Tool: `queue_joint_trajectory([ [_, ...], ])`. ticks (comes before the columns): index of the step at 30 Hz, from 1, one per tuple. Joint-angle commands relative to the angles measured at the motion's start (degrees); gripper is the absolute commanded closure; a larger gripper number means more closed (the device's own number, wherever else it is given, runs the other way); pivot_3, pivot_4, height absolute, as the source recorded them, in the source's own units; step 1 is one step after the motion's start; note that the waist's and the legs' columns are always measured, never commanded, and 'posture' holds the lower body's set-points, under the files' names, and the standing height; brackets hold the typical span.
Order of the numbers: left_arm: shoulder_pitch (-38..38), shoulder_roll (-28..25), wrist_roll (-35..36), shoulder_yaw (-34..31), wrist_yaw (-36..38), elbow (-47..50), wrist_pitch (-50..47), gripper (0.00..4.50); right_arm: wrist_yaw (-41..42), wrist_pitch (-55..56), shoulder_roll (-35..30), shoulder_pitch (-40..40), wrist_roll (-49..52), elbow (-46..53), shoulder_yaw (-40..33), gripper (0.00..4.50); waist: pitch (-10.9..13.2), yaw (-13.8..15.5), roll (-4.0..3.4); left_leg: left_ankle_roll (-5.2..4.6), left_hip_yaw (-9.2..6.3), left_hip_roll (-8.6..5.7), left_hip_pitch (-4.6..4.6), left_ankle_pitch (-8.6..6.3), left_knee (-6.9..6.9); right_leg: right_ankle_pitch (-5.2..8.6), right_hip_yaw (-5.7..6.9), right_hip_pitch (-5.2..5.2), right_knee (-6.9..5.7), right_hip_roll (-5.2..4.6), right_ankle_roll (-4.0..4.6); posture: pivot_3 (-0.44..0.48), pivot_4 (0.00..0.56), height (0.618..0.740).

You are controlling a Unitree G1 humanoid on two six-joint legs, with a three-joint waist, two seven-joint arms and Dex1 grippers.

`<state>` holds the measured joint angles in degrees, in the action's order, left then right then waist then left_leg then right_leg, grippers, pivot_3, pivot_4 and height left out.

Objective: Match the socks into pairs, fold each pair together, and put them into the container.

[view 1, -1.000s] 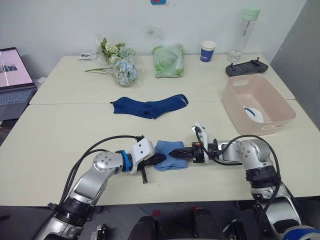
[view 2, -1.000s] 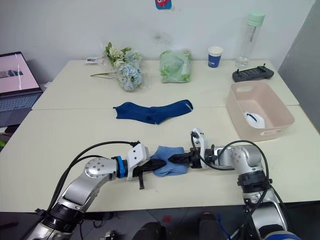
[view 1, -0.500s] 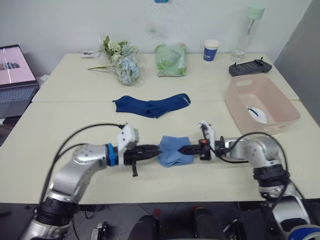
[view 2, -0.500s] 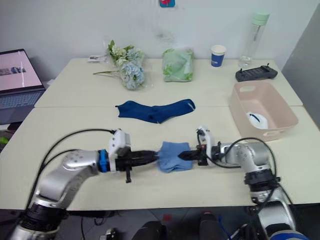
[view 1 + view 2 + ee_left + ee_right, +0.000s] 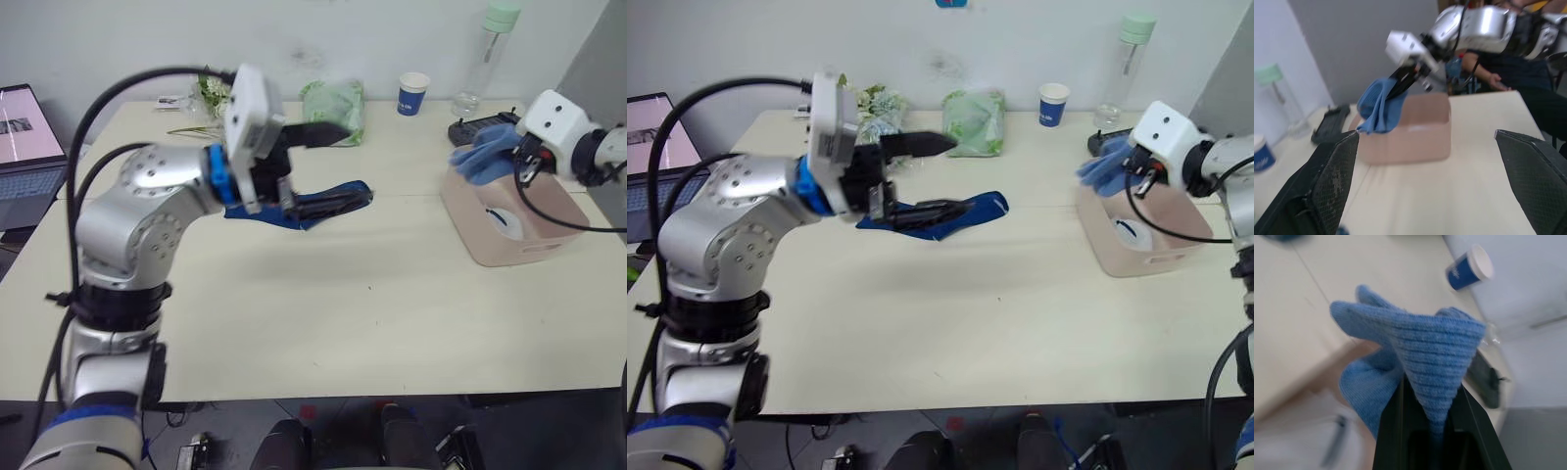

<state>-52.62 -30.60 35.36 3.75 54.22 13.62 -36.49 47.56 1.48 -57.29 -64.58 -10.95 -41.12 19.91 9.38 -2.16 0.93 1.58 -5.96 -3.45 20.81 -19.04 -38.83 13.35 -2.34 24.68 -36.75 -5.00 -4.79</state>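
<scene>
My right gripper [image 5: 509, 159] is shut on the folded light blue pair of socks [image 5: 482, 160] and holds it in the air over the far-left rim of the pale pink container [image 5: 519, 251]. A white sock [image 5: 500, 221] lies inside the container. In the right wrist view the light blue socks [image 5: 1420, 357] bunch up between the black fingers [image 5: 1393, 431]. My left gripper [image 5: 358, 163] is raised above the table, open and holding nothing. The dark navy socks [image 5: 990, 203] lie on the table behind it, partly hidden by its lower finger.
Along the table's far edge stand a blue paper cup [image 5: 412, 93], a green bag [image 5: 331, 103], a bunch of flowers [image 5: 877, 103], a clear bottle [image 5: 490, 49] and a black controller [image 5: 470, 128]. A laptop [image 5: 20, 127] sits at the far left.
The right gripper has lifted the light blue pair off the table and carried it right, over the container. The left gripper has let go, opened and risen over the navy socks.
</scene>
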Motion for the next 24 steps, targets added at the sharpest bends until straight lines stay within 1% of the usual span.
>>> queue_joint_trajectory([
  [1,-1.58,1.98,-3.22,1.26,-1.67,-0.89,3.33,0.02,-5.07,13.18,0.36,-2.33,-9.99,-10.24,4.28,4.50,0.00,-0.24,0.00,0.01,0.02,0.01,0.01,0.01,0.03,0.00,0.01,0.05,0.00,0.01,0.00,0.000,0.150,0.740],
  [5,0.43,2.26,-3.82,2.34,-0.88,0.64,3.55,0.02,-5.96,19.37,2.70,-2.15,-16.94,-17.54,8.60,4.50,0.01,-0.72,0.00,0.04,0.07,0.02,0.09,0.03,-0.01,-0.01,-0.19,0.27,-0.13,0.00,0.02,0.000,0.150,0.740],
  [9,2.75,1.37,-3.74,2.13,-0.38,2.46,3.16,0.02,-1.86,22.54,3.70,-1.34,-17.88,-19.53,8.75,4.50,0.00,-1.11,0.00,0.04,0.05,0.08,0.09,0.03,-0.01,-0.01,-0.26,0.32,-0.14,-0.01,0.01,0.000,0.150,0.740],
  [13,3.43,0.57,-4.09,2.43,0.48,2.61,3.47,0.02,1.54,24.46,3.81,-1.98,-17.98,-20.22,7.99,4.50,0.00,-1.08,-0.01,0.04,-0.04,0.07,0.11,0.03,-0.03,-0.01,-0.22,0.32,-0.14,-0.01,0.01,0.000,0.150,0.740],
  [14,3.35,0.65,-4.02,2.43,0.49,2.46,3.39,0.01,2.26,24.51,3.91,-2.28,-17.77,-20.44,7.70,4.18,0.00,-1.08,-0.01,0.04,-0.05,0.06,0.11,0.03,-0.03,-0.01,-0.22,0.31,-0.14,-0.01,0.01,0.000,0.150,0.740],
  [17,3.65,0.56,-4.05,2.65,1.07,2.10,3.46,0.00,8.38,22.92,4.38,-3.39,-14.89,-20.52,5.65,3.29,0.00,-1.08,-0.01,0.04,-0.04,0.06,0.11,0.03,-0.04,-0.01,-0.22,0.31,-0.14,-0.02,0.01,0.000,0.150,0.740],
  [19,4.14,0.16,-3.98,2.49,1.32,2.26,3.30,0.00,12.50,21.25,4.25,-4.36,-12.77,-19.49,3.71,2.56,0.00,-1.08,-0.01,0.04,-0.06,0.06,0.11,0.03,-0.04,-0.01,-0.22,0.31,-0.14,-0.02,0.01,0.000,0.150,0.740],
  [20,4.28,0.00,-3.98,2.31,1.42,2.23,3.32,0.00,14.69,20.05,4.10,-4.95,-11.78,-18.86,2.76,2.29,0.00,-1.07,-0.01,0.04,-0.06,0.06,0.11,0.03,-0.04,-0.01,-0.22,0.31,-0.14,-0.02,0.01,0.000,0.150,0.740],
  [21,4.36,-0.17,-3.97,2.11,1.46,2.14,3.25,0.00,17.10,18.62,3.93,-5.54,-10.73,-18.20,1.84,1.89,0.00,-1.08,-0.01,0.04,-0.05,0.06,0.11,0.03,-0.04,-0.01,-0.22,0.31,-0.14,-0.02,0.01,0.000,0.150,0.740],
  [23,4.45,-0.44,-4.13,1.86,1.65,1.98,3.40,0.00,20.47,15.98,3.74,-7.12,-8.76,-16.84,-0.16,1.25,0.01,-1.10,-0.02,0.04,-0.06,0.06,0.11,0.03,-0.05,-0.01,-0.22,0.31,-0.15,-0.02,0.01,0.000,0.150,0.740],
  [24,4.51,-0.49,-4.31,1.82,1.49,1.99,3.46,0.00,22.57,12.51,3.90,-8.53,-7.55,-16.47,-1.41,0.88,0.01,-1.11,-0.02,0.04,-0.06,0.07,0.11,0.03,-0.05,-0.01,-0.22,0.32,-0.17,-0.01,0.01,0.000,0.150,0.740],
])
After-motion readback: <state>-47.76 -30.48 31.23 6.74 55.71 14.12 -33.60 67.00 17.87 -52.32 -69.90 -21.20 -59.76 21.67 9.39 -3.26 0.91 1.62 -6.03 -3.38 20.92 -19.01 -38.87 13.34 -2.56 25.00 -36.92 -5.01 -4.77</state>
